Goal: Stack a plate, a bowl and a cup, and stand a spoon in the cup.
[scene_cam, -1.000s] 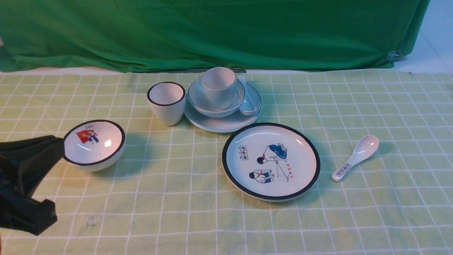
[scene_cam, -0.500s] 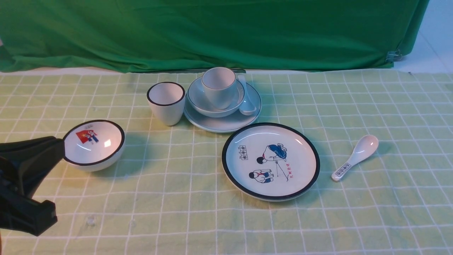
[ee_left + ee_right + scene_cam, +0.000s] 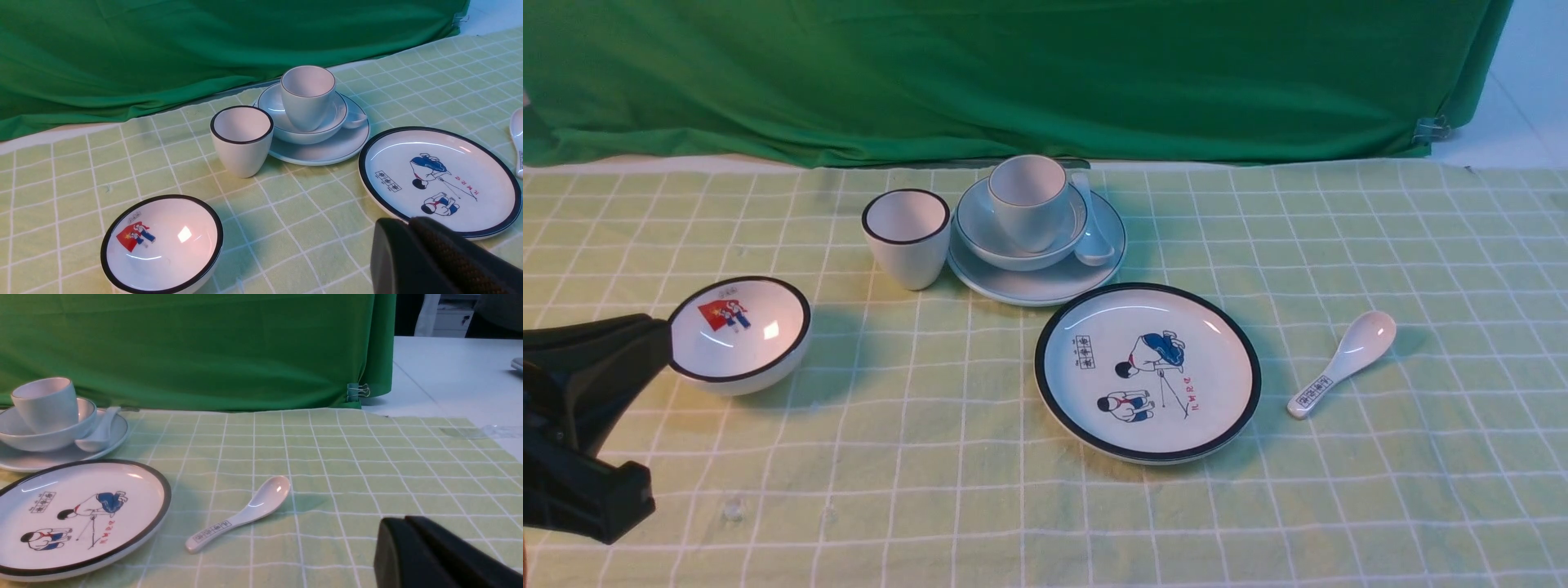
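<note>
The plain plate (image 3: 1045, 287) sits at the back middle of the cloth. The plain bowl (image 3: 1005, 253) stands on it and the plain cup (image 3: 1029, 204) stands upright in the bowl. The plain spoon (image 3: 1093, 245) lies on the plate's right side, its handle leaning on the bowl, outside the cup. The stack also shows in the left wrist view (image 3: 306, 98) and the right wrist view (image 3: 45, 404). My left gripper (image 3: 658, 343) is shut and empty at the near left, beside the flag bowl. My right gripper (image 3: 404, 520) is shut and empty, out of the front view.
A black-rimmed cup (image 3: 907, 237) stands just left of the stack. A black-rimmed flag bowl (image 3: 739, 335) is at the left. A cartoon plate (image 3: 1147, 371) lies in front of the stack. A spoon with a printed handle (image 3: 1343, 363) lies at the right. A green backdrop hangs behind.
</note>
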Controlling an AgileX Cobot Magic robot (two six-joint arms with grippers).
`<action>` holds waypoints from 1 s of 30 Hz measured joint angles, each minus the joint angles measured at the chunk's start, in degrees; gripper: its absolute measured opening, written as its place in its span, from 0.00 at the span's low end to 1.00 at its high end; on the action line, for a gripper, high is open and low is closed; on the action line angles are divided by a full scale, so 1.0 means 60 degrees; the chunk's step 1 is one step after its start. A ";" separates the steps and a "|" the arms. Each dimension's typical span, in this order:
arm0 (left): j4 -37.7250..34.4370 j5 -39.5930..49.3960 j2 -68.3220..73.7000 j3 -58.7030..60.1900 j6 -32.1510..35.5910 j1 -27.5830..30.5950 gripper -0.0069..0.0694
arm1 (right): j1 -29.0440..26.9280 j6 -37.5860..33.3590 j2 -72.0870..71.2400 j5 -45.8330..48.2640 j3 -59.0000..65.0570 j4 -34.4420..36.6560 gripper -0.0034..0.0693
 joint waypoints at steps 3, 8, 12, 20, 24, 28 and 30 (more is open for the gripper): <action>0.0000 0.0000 0.0000 0.0000 0.0000 0.0000 0.11 | 0.0000 0.0000 0.0000 0.0000 0.0000 0.0000 0.11; 0.0000 -0.0227 -0.0095 0.0180 0.0000 0.0000 0.11 | 0.0000 0.0000 0.0000 -0.0009 0.0000 0.0002 0.12; 0.0119 -0.0858 -0.0564 0.0861 0.0000 0.0075 0.11 | 0.0000 0.0000 0.0000 0.0001 0.0000 0.0010 0.14; 0.0318 -0.2807 -0.2838 0.3156 -0.0247 0.0566 0.11 | 0.0000 0.0000 0.0000 0.0001 0.0000 0.0010 0.17; 0.0305 -0.4607 -0.4073 0.4593 -0.0369 0.0975 0.11 | 0.0000 0.0000 0.0000 0.0001 0.0000 0.0010 0.18; -0.0364 -0.4715 -0.4991 0.5261 -0.0427 0.1388 0.11 | 0.0000 0.0000 0.0000 0.0001 0.0000 0.0010 0.20; -0.0639 -0.3983 -0.5147 0.5282 -0.0435 0.1475 0.11 | 0.0000 0.0000 0.0000 0.0001 0.0000 0.0010 0.21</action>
